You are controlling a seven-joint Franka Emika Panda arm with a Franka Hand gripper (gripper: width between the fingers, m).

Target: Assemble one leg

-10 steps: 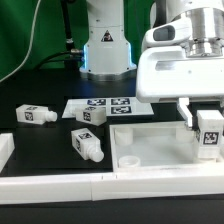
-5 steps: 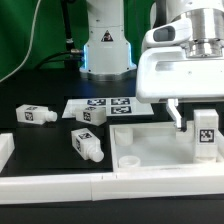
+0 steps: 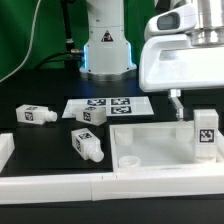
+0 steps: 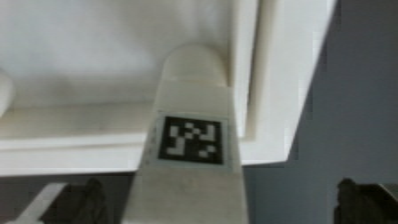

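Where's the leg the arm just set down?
The leg stands upright at the exterior view's right, at the right end of the white tabletop panel, directly below the gripper, whose fingers are open on either side of its top.

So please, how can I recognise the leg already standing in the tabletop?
Find the large white tabletop at the front of the exterior view. At its right end one leg stands upright, below the gripper. The other legs lie flat on the black table.
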